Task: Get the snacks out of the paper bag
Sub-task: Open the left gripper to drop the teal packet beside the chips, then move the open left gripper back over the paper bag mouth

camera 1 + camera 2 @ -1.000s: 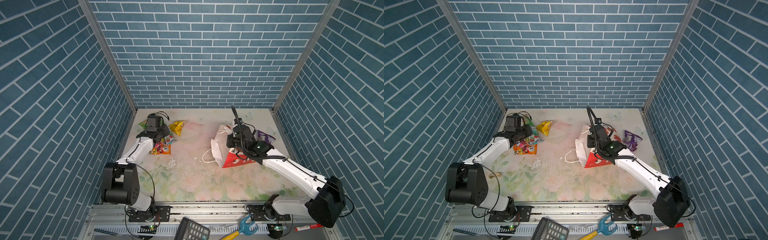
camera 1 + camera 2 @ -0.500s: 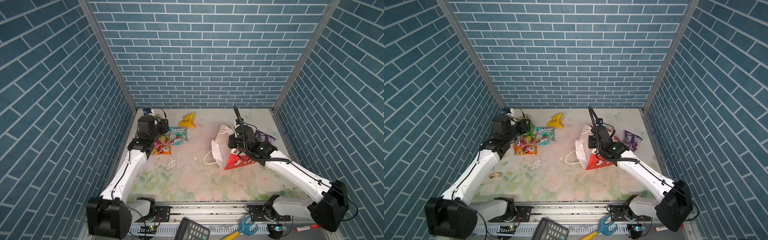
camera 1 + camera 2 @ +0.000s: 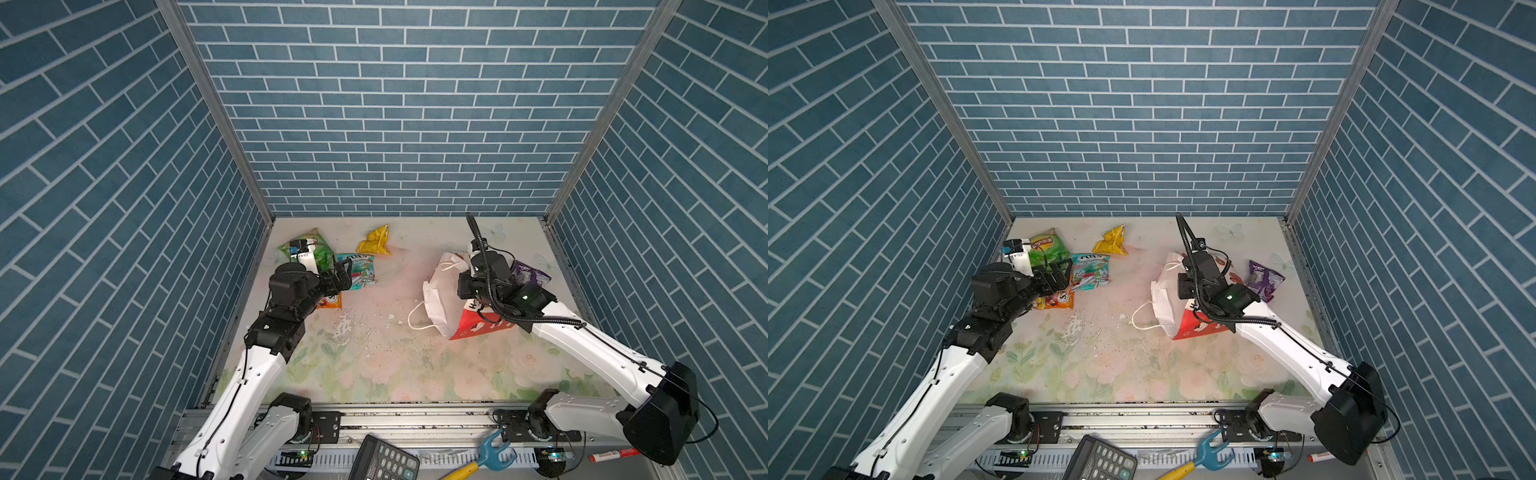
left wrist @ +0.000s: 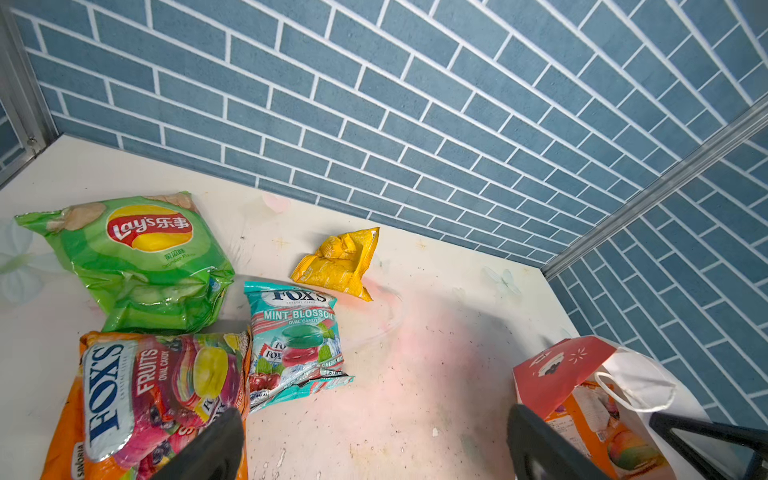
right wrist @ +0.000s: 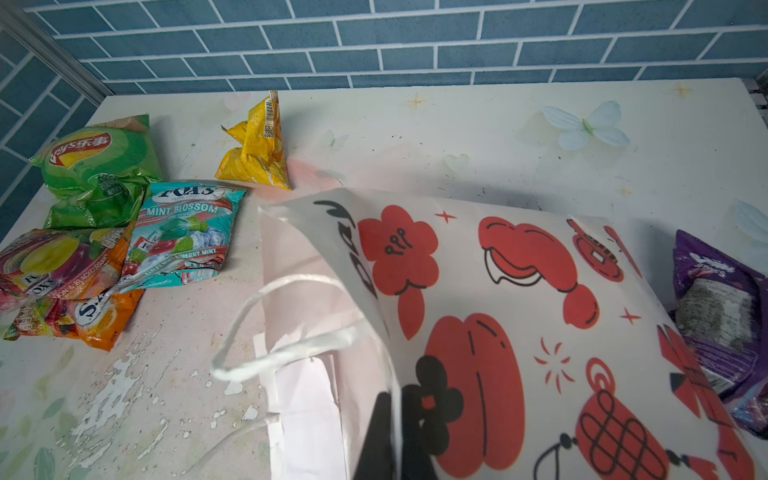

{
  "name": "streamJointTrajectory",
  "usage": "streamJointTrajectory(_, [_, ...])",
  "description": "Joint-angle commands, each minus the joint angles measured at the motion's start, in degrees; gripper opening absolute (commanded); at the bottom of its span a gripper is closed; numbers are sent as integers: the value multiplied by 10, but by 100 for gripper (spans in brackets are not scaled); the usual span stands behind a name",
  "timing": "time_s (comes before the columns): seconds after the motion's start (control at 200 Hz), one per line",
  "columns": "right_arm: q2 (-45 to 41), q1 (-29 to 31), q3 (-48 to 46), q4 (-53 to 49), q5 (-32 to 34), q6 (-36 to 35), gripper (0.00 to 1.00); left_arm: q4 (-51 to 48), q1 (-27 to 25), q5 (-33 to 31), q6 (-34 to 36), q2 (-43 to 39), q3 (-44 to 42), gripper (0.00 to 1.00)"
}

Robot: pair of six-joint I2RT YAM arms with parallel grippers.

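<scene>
The paper bag (image 3: 438, 299) lies on its side at mid-right, mouth toward the left, and my right gripper (image 5: 395, 432) is shut on its upper wall near the mouth. An orange packet (image 4: 598, 419) shows inside the bag. On the table at the back left lie several snacks: green Lay's (image 3: 309, 249), a yellow packet (image 3: 375, 242), a teal Fox's packet (image 3: 360, 270) and an orange Fox's packet (image 3: 330, 300). A purple packet (image 3: 530, 274) lies to the right of the bag. My left gripper (image 4: 374, 436) hovers open and empty over bare table beside the orange and teal packets.
Blue brick walls close in three sides of the table (image 3: 395, 365). Its mat is flaked in the middle (image 3: 345, 328). On the front rail lie a calculator (image 3: 382, 459), a blue-and-yellow tool (image 3: 486, 455) and a red marker (image 3: 611, 456).
My left gripper has opened and drawn back toward the front. The teal packet now lies on the table beside the orange one. The right gripper has kept its hold on the bag.
</scene>
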Motion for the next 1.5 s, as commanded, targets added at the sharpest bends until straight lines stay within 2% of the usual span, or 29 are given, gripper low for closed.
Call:
streamJointTrajectory(0.0, [-11,-1,15,-20,5,21,0,18,-2,5,6,-3,-13,100])
streamJointTrajectory(0.42, [6,-1,25,-36,-10,34,0,61,-16,85,-25,10,-40,100])
streamJointTrajectory(0.555, [12,-1,26,-32,-22,36,0,65,-61,91,-25,20,-43,99])
streamJointTrajectory(0.81, [24,0,28,-37,-47,33,0,86,-186,75,-18,76,-23,96])
streamJointTrajectory(0.945, [23,0,29,-37,-76,6,0,119,-240,71,-22,107,-21,92])
streamJointTrajectory(1.145, [7,2,25,-54,-86,-47,0,193,-287,80,-40,157,-37,86])
streamJointTrajectory(1.235, [1,4,18,-46,-119,-80,0,240,-307,75,-49,176,-56,83])
streamJointTrajectory(1.365, [-2,5,9,-45,-131,-102,0,265,-343,43,-8,206,-59,80])
streamJointTrajectory(1.495, [-1,5,11,-46,-149,-114,0,319,-349,43,-2,237,-78,77])
